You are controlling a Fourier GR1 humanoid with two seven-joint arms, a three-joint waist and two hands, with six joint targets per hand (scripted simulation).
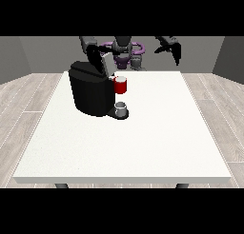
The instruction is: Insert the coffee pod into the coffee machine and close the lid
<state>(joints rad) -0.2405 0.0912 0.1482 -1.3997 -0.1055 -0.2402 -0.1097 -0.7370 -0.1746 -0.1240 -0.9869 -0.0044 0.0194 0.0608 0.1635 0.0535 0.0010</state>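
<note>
The black coffee machine (88,92) stands on the left half of the white table (143,142). Its grey lid (106,63) is tilted up above the red pod holder (121,86). I cannot make out the coffee pod itself. A small grey cup (121,107) sits on the machine's base under the holder. The hand at the view's left (94,51) is just behind and above the raised lid, partly hidden by it. The hand at the view's right (173,48) hangs in the air beyond the table's far edge, fingers relaxed and holding nothing.
The robot's torso (125,51) is behind the far table edge. Wooden floor surrounds the table. The machine is the only large object on the table, at far left of centre.
</note>
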